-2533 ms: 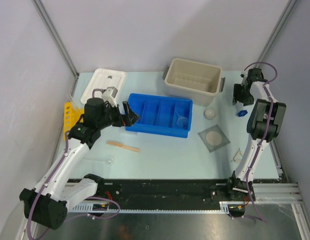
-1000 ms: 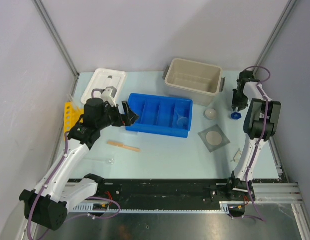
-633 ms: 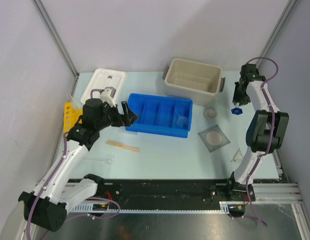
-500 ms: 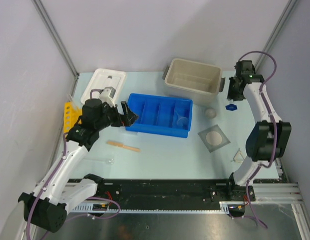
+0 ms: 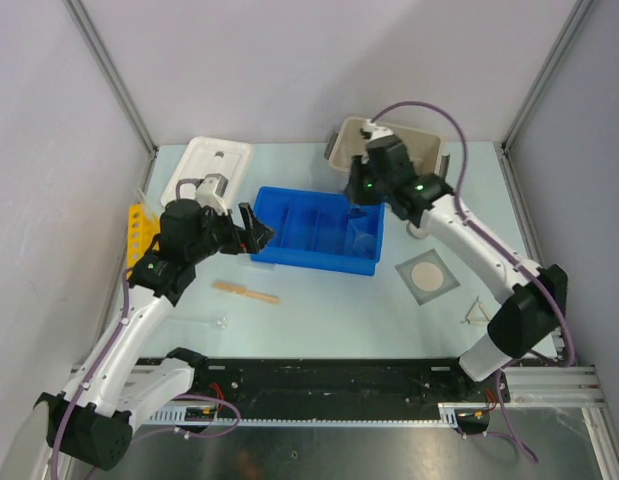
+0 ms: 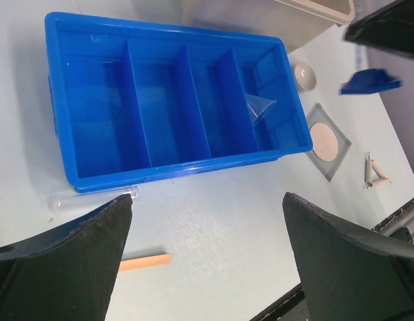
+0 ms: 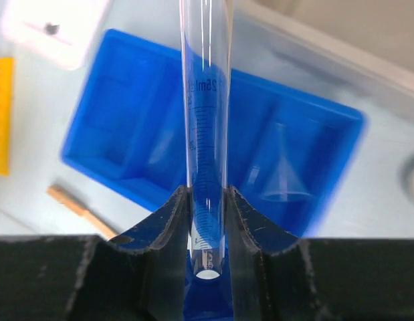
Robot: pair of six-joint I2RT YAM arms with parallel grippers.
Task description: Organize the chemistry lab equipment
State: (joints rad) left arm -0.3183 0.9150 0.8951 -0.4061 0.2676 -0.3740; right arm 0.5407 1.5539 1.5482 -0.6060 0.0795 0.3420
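Observation:
My right gripper (image 5: 364, 190) (image 7: 207, 197) is shut on a clear graduated glass cylinder (image 7: 207, 100) with a blue base (image 6: 370, 81). It holds the cylinder above the right end of the blue tray (image 5: 289, 256). My left gripper (image 5: 251, 228) (image 6: 203, 221) is open and empty at the tray's left end. A tan wooden stick (image 5: 246, 292) (image 6: 145, 261) lies in front of the tray. A clear glass tube (image 6: 93, 198) lies by the tray's wall. The grey mesh with white disc (image 5: 427, 276), the wire triangle (image 5: 477, 315) and the small white dish (image 6: 303, 75) lie to the right.
A clear funnel (image 6: 260, 107) sits in the tray's right compartment. The beige tub (image 5: 421, 150) stands at the back, its white lid (image 5: 207, 170) at the back left. A yellow rack (image 5: 137, 230) lies along the left edge.
My right arm has swung from the far right edge leftward to above the blue tray, carrying the cylinder. My left arm has barely moved.

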